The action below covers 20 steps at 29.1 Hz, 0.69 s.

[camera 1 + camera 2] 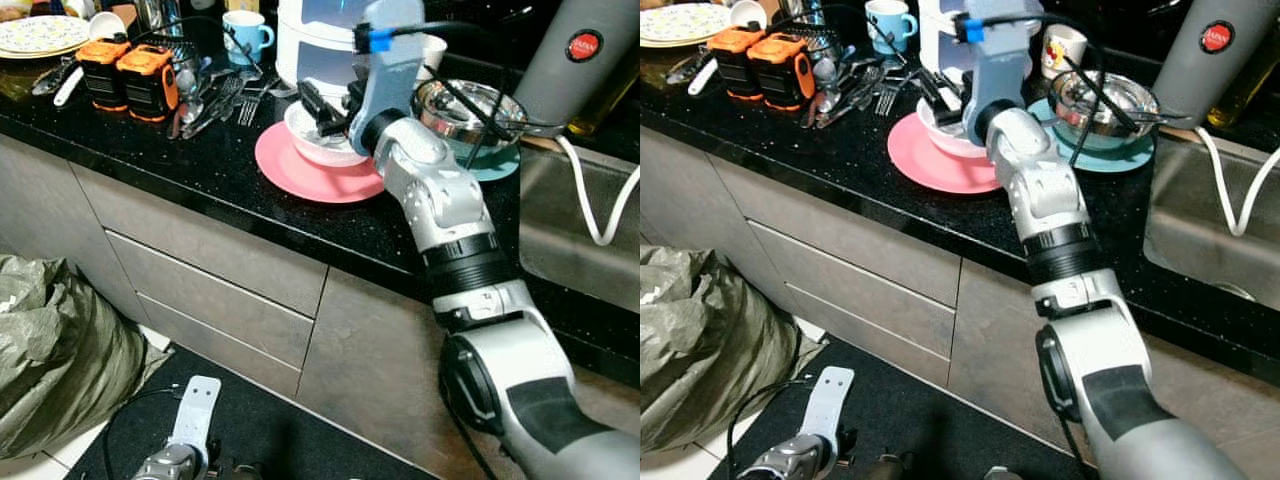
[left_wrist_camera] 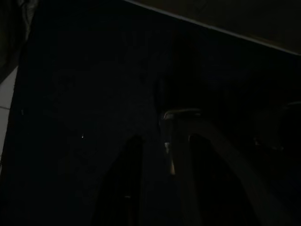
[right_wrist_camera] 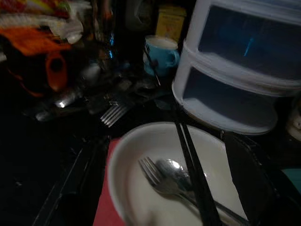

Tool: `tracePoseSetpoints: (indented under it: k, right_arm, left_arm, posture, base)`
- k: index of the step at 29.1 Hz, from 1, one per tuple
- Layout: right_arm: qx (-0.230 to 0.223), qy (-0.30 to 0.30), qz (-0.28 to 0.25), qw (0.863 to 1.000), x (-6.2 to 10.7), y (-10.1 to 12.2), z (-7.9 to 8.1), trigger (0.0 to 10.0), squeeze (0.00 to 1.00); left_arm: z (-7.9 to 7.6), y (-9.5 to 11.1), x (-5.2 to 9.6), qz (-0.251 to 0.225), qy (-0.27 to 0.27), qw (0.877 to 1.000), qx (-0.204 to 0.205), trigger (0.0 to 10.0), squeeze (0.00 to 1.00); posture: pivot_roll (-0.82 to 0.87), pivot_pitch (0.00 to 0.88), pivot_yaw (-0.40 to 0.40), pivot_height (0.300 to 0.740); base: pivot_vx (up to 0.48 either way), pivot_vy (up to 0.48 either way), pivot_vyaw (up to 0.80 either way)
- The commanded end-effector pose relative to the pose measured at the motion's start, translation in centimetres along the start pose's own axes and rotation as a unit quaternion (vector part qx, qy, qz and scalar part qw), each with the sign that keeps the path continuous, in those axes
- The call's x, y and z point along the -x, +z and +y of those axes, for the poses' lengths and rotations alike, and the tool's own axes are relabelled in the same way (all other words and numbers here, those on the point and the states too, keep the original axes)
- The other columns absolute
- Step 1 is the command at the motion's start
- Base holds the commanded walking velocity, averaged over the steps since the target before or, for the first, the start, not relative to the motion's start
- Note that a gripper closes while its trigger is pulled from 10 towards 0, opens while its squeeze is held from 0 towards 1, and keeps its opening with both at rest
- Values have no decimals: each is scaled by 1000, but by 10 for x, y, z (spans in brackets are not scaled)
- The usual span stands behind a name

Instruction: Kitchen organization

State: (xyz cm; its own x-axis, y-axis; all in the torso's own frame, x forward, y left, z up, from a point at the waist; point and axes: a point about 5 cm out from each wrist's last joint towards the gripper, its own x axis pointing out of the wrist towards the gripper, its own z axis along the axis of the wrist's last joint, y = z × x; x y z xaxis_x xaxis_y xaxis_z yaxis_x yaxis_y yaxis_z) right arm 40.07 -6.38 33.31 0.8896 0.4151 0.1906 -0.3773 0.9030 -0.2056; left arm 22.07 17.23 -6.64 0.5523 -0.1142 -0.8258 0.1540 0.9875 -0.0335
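A black speckled counter (image 1: 200, 170) runs above grey drawers (image 1: 215, 270), a sink (image 1: 575, 235) at its far end. The right gripper (image 1: 318, 112) hovers over a white bowl (image 1: 318, 148) on a pink plate (image 1: 300, 170); whether it is open, I cannot tell. Its wrist view shows a fork (image 3: 162, 181) and chopsticks (image 3: 193, 169) inside the bowl. The left gripper (image 1: 195, 415) hangs low, fingers unreadable.

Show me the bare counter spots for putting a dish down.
Bare black counter runs along the front edge, left of the pink plate and before the orange cases. Behind, cutlery, mug and metal bowl crowd it.
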Motion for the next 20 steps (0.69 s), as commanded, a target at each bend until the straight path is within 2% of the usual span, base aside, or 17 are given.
tracePoseSetpoints:
  k: [1, 6, 11, 13, 20]
  right_arm:
    - [12, 3, 16, 1000, -4, -1, 3, 10000, 0]
    - [33, 18, 16, 999, -10, 4, 12, 10000, 0]
    - [30, 24, 22, 999, -13, 4, 15, 10000, 0]
    - [11, 30, 45, 998, -16, 3, 17, 10000, 0]
    - [11, 26, 89, 996, -22, -2, 17, 10000, 0]
  left_arm:
    - [-4, -7, 0, 14, -6, 1000, -2, 10000, 0]
    - [-6, -7, -1, 12, -7, 1000, 1, 10000, 0]
    - [-7, -8, -1, 11, -7, 1000, 3, 10000, 0]
    - [-9, -9, -1, 10, -9, 1000, 6, 10000, 0]
    - [-12, -12, -1, 9, -13, 1000, 11, 10000, 0]
  posture:
    - [-4, 175, -81, 740]
    - [3, 182, -91, 740]
    - [4, 184, -94, 740]
    - [4, 197, -104, 740]
    - [12, 223, -114, 740]
  base:
    - [0, 0, 0]
    - [0, 0, 0]
    - [0, 0, 0]
    - [0, 0, 0]
    - [0, 0, 0]
